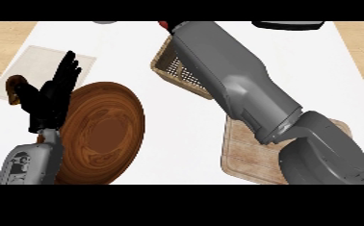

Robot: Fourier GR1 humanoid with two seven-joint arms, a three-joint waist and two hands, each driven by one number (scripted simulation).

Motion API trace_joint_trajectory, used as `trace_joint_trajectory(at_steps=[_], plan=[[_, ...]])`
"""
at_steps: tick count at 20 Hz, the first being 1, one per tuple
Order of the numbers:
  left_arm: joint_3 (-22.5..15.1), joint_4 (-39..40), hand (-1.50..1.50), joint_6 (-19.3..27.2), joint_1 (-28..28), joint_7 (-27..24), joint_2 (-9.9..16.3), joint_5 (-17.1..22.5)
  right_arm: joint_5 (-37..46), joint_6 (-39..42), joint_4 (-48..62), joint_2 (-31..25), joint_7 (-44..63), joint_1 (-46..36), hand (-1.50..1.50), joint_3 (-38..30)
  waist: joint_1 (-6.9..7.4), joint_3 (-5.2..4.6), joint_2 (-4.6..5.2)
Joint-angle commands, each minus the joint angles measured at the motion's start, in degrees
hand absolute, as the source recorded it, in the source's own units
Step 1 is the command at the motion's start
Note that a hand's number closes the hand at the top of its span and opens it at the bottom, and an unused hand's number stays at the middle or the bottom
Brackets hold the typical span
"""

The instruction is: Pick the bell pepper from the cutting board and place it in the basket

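Grey casing fills the near right of the head view, where the right forearm (pixel 249 90) comes in from the lower edge and runs up and to the left across the bench (pixel 135 42). Under its lower part lies a pale wooden cutting board (pixel 241 157), its planks showing at the left of the arm and a rounded corner at the right; I see no bell pepper on the bare part of it. At the near left, the left forearm (pixel 28 165) rises from the lower edge, and its black left hand (pixel 53 93) stands with straight fingers pointing up, spread a little and holding nothing. Just right of it, a round dark wooden plate (pixel 103 133) with a ringed grain rests on the white surface, partly behind the left arm. Behind the left hand lies a brown object (pixel 14 88) that I cannot identify, and beyond it a flat, pale grey mat (pixel 43 61). Farther back, the right forearm passes over a woven wicker basket (pixel 174 71), covering its far right part; its left wall, near wall and part of its mesh floor show. At the arm's far end a small red patch (pixel 164 25) peeps out near the top edge, above the basket's far side; it may be the bell pepper, though I cannot tell. The right hand itself is hidden, so whether it is open or closed cannot be told. A dark object (pixel 288 25) sits at the far right edge.
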Motion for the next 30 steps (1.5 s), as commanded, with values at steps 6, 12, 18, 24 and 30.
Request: trace_joint_trajectory(at_steps=[6,12,18,24,30], plan=[[-0.73,-0.35,0.0,-0.09,-0.69,1.65,0.18,-0.97,1.17,1.22,-0.16,0.0,-0.55,3.67,1.5,-0.06,-0.13,0.01,0.0],[-0.86,-1.05,0.0,0.03,-0.15,0.98,-0.59,-0.68,-0.16,4.4,0.63,0.0,-0.94,3.13,1.5,-1.8,0.68,0.01,0.14],[-0.77,-0.78,0.0,-0.37,0.98,-0.63,-1.02,-0.36,-1.52,5.34,-0.58,0.0,0.84,3.42,1.5,-3.46,1.06,0.01,0.07],[-0.54,-0.14,0.0,1.58,-0.85,1.01,-1.0,-1.78,-2.38,9.73,3.48,-0.01,1.9,3.4,1.5,-5.73,0.03,0.04,-0.04],[-0.57,-2.38,0.0,0.62,-0.41,2.95,-0.99,-0.63,-2.02,-1.46,-2.37,-0.01,6.25,7.61,-1.5,-5.73,0.11,0.05,-0.16]])
